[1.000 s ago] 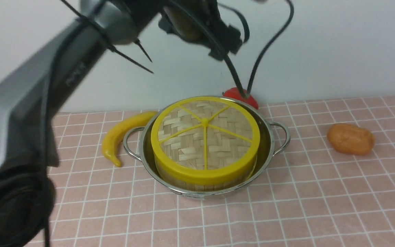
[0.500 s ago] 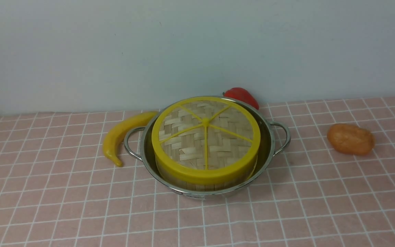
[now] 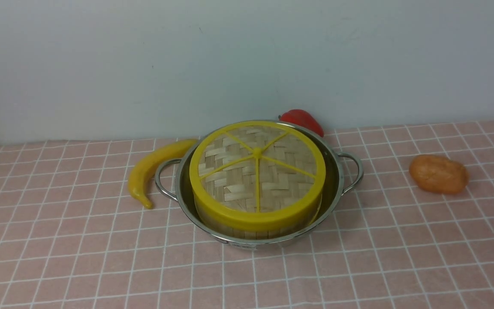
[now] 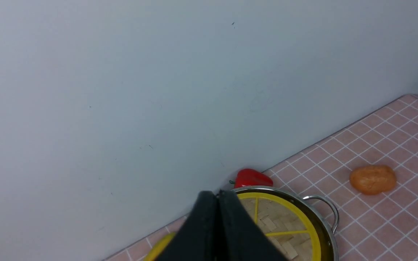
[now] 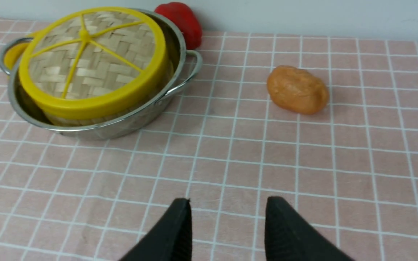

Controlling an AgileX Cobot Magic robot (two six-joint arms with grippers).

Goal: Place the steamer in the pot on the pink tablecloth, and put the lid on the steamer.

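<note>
The steel pot (image 3: 337, 189) stands on the pink tablecloth (image 3: 358, 257). The steamer (image 3: 247, 231) sits inside the pot, only its lower slatted wall showing. The woven lid (image 3: 256, 171) with yellow rim and spokes lies on top of the steamer. No arm shows in the front view. In the left wrist view my left gripper (image 4: 217, 194) is shut and empty, high above the pot (image 4: 327, 232) and lid (image 4: 281, 228). In the right wrist view my right gripper (image 5: 227, 203) is open and empty over bare cloth, well clear of the pot (image 5: 122, 123) and lid (image 5: 93, 61).
A yellow banana lies against the pot's left handle. A red pepper (image 3: 302, 121) lies behind the pot by the wall. An orange potato-like lump (image 3: 438, 174) lies to the right. A pale wall bounds the back.
One second ago the left arm reached across the front view above the pot. It has withdrawn out of that view. The pot, steamer and lid have not moved.
</note>
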